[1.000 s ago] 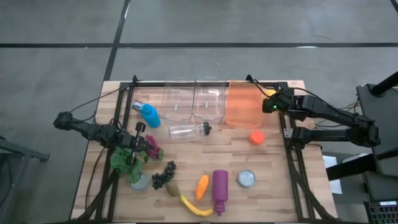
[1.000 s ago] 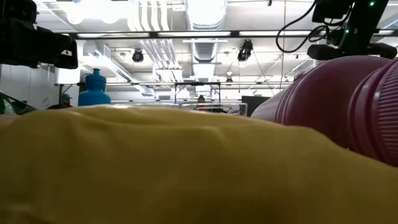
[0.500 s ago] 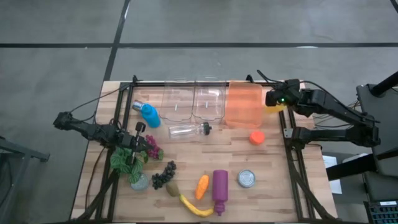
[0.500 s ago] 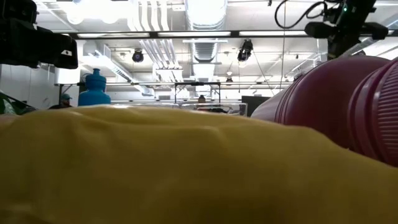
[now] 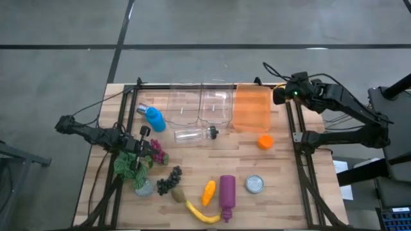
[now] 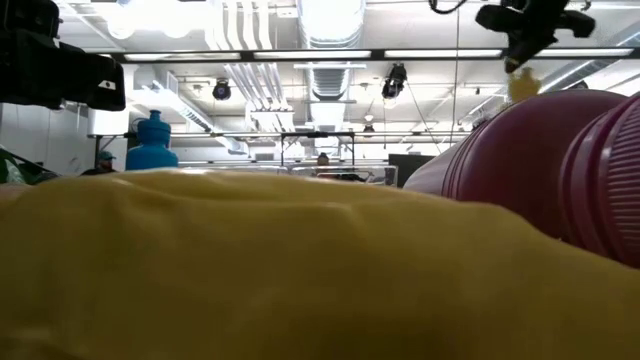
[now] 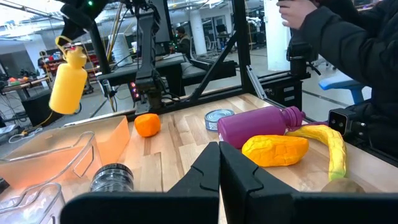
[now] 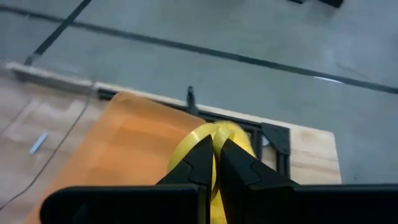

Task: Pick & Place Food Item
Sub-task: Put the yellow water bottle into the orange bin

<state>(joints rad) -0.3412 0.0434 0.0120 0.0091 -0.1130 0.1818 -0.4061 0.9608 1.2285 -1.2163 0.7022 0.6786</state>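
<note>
Yellow bottle (image 7: pixel 67 79) now lifted higher, clear of the table at about 1 o'clock, dangling by its carrying loop from the right gripper (image 5: pixel 282 94), fingers clamped on it. Raised from a second ago, beside the orange bin (image 5: pixel 251 108) near the table's far edge. Orange ball (image 5: pixel 264 142) unmoved. Left gripper (image 5: pixel 137 156) parked low at 9 o'clock over the leafy greens (image 5: pixel 126 163), fingers pressed together on nothing. Purple bottle (image 5: pixel 227 191), banana (image 5: pixel 200 213) unmoved at 6 o'clock.
</note>
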